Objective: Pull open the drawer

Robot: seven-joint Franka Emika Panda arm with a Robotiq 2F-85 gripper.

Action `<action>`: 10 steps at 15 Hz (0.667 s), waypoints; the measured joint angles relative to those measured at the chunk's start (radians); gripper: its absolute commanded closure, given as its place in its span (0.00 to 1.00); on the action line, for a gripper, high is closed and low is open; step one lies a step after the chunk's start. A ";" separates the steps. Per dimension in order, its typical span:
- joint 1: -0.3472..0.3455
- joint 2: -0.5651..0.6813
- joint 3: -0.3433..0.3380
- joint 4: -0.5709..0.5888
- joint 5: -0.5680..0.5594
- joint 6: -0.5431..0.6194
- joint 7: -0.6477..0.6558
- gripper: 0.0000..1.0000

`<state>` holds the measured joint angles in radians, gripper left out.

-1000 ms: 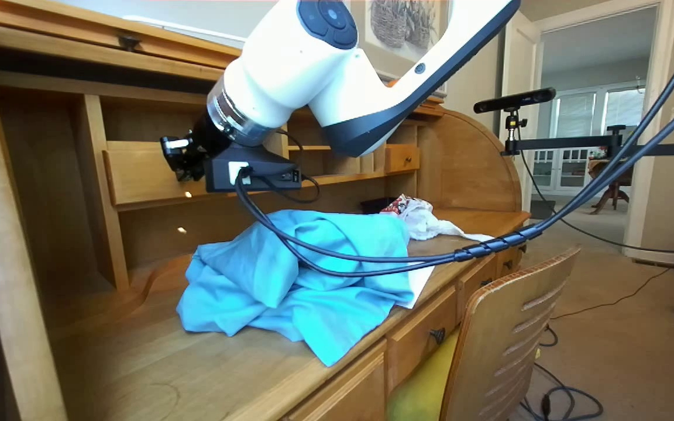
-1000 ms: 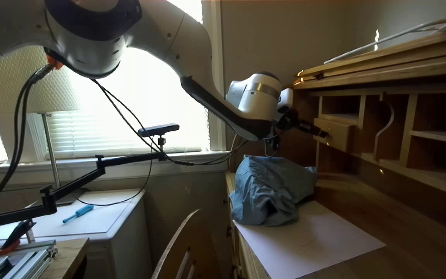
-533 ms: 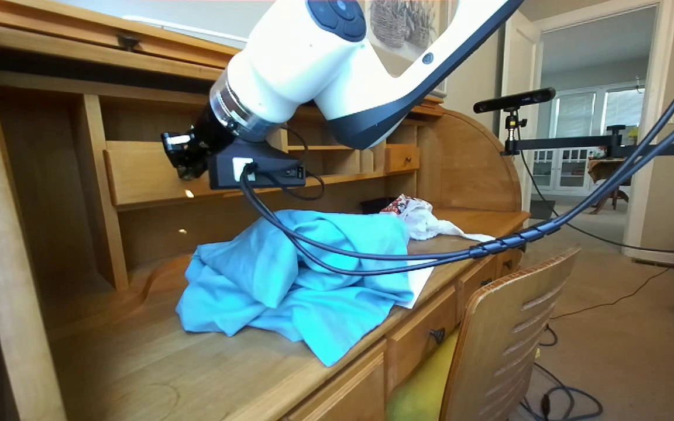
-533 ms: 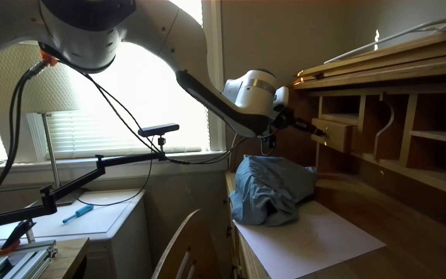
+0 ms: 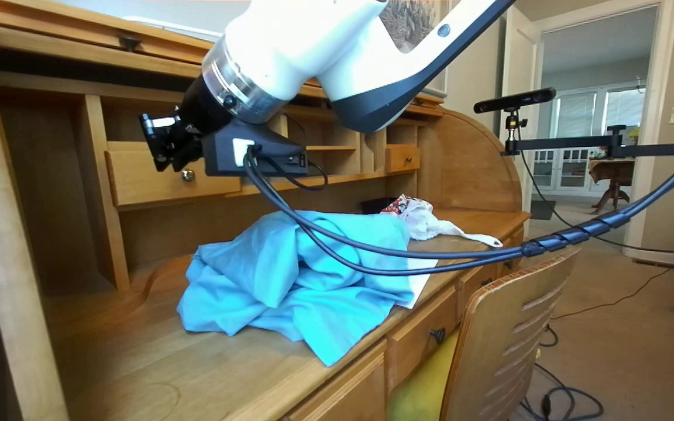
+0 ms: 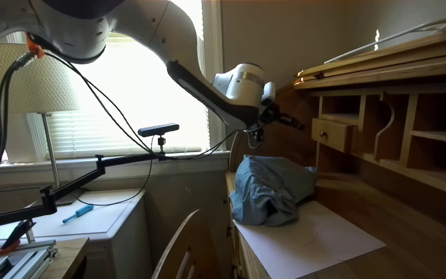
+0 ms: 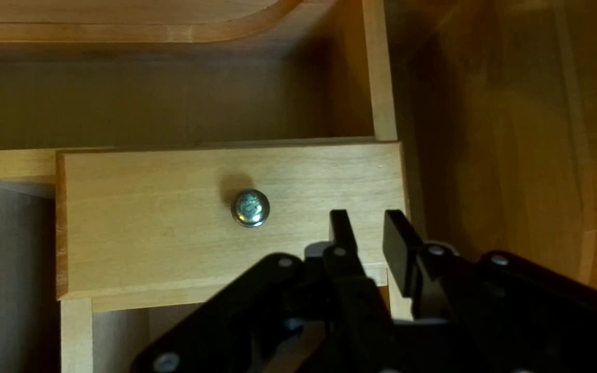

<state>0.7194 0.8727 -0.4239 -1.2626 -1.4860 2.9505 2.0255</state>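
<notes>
Up near one end of the hutch [image 5: 113,240], the drawer [image 7: 189,223] sits with its front slightly proud of the edges around it, a round knob [image 7: 250,208] near the middle. Clear of that knob, the gripper [image 7: 366,217] hangs with its jaws parted by a narrow gap, holding nothing. Below, a blue cloth [image 5: 302,280] lies bunched near the front edge of the desk [image 5: 109,374], covering part of a white sheet [image 6: 323,236].

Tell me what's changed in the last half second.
The jaws have drawn back and slightly up from the knob, which now shows clearly. They stand a little apart, holding nothing; whether they had gripped it is unclear. The drawer and blue cloth look unmoved.
</notes>
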 measured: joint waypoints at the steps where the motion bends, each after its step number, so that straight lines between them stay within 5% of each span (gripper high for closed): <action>1: 0.006 -0.002 -0.005 -0.007 0.000 -0.003 0.001 0.52; 10: 0.061 -0.103 -0.016 -0.143 0.016 -0.153 -0.011 0.00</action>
<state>0.7806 0.7699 -0.4401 -1.4057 -1.4695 2.7972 2.0142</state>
